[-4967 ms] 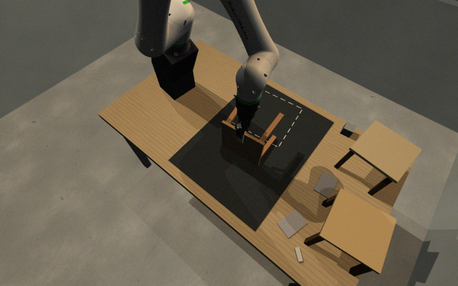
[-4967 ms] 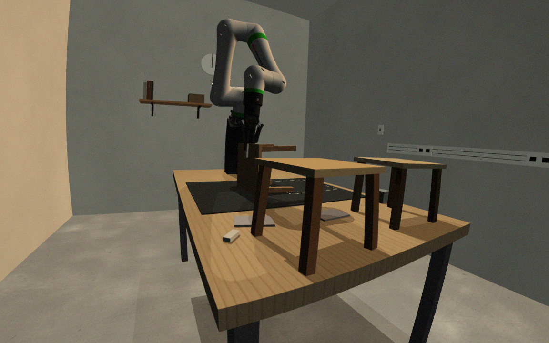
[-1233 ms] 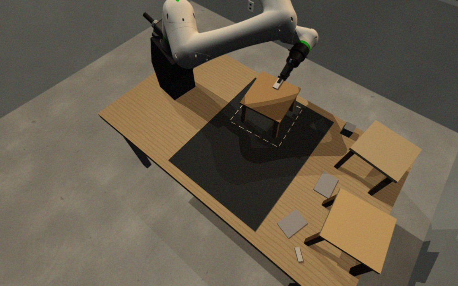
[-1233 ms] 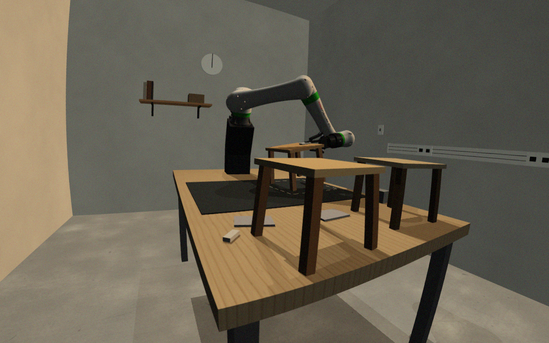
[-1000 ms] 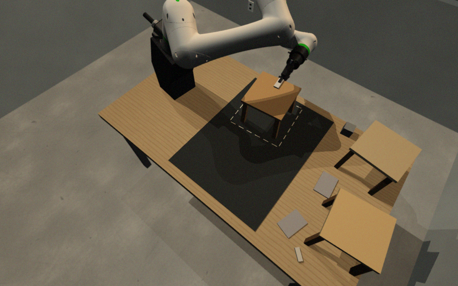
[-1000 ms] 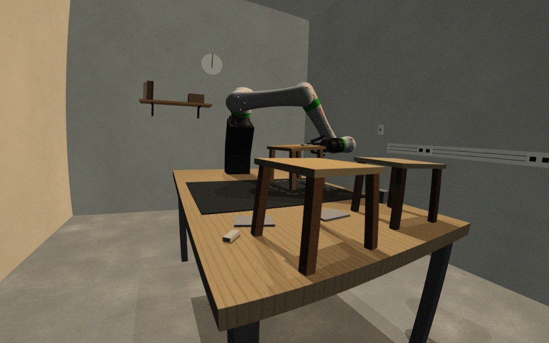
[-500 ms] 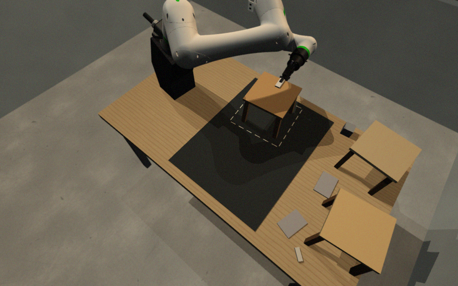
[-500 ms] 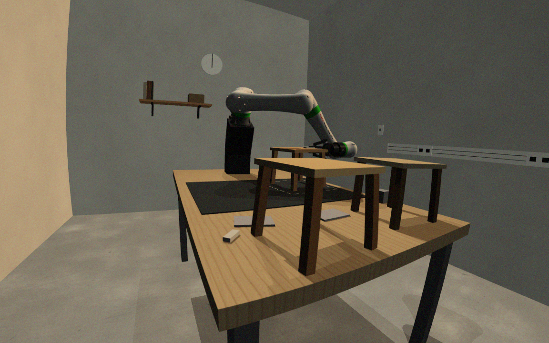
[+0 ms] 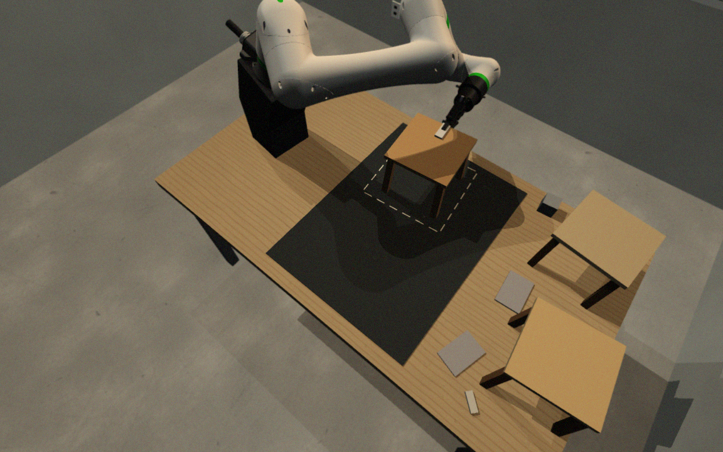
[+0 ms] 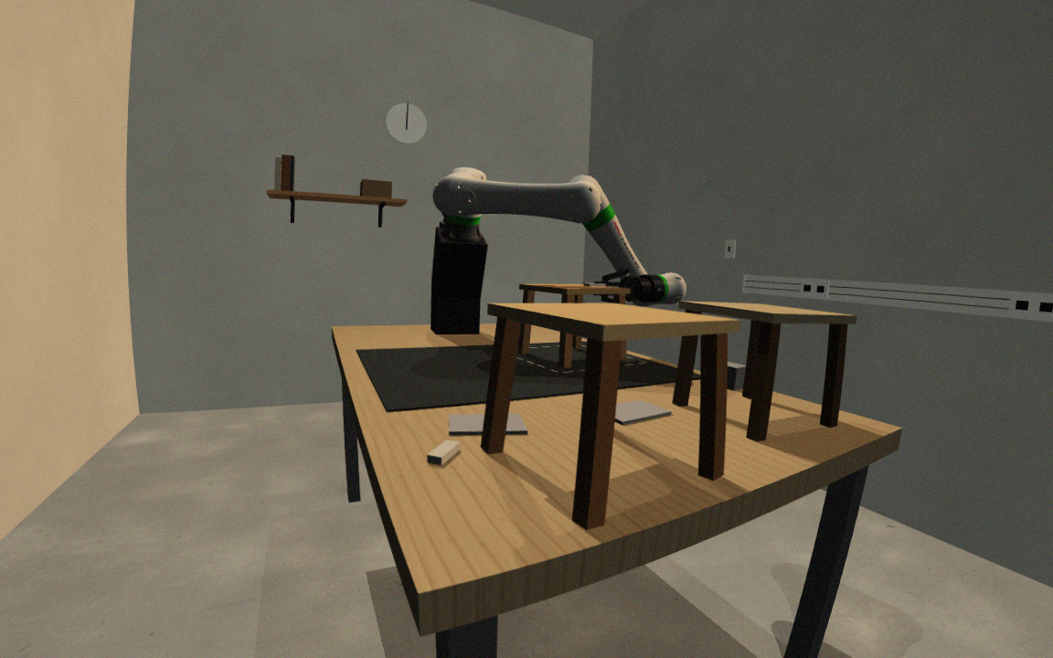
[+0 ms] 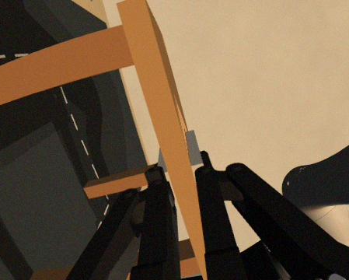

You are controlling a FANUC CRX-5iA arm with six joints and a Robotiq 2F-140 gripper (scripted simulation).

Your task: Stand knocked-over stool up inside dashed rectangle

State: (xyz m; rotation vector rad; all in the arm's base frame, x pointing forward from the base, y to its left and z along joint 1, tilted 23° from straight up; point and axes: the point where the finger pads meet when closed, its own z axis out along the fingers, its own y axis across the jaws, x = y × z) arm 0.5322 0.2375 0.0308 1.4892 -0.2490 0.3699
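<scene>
1. Your gripper point(image 11: 186, 182) was clamped on the edge of the stool's seat, one finger on top and one underneath, with the thin board sandwiched between them in the middle of the wrist frame. Pinching the slab's rim makes sense to me: it's the only part thin enough for those fingers, and it gives you leverage to tip the whole thing.

2. The stool point(image 9: 430, 149) itself sat upper centre in the top frame, seat up, legs down. It looked level in the exterior view, so I'd say it was basically on its feet.

3. Its legs landed inside the dashed rectangle point(image 9: 403, 215), though the seat hid the far corners, so you couldn't confirm every foot from above.

4. The rectangle was marked on the dark mat point(image 9: 353, 280), which covers the middle of the table point(image 9: 229, 185).

5. You came in low and nearly horizontal from the upper right side. My guess is that was to keep the wrist off the seat top.

6. Two other stools point(image 9: 608, 236) point(image 9: 563, 360) stood at the lower right of the top frame, well apart from your work, with a few flat grey tiles point(image 9: 460, 353) nearby.

7. What's left, I reckon, is letting go and backing out.
</scene>
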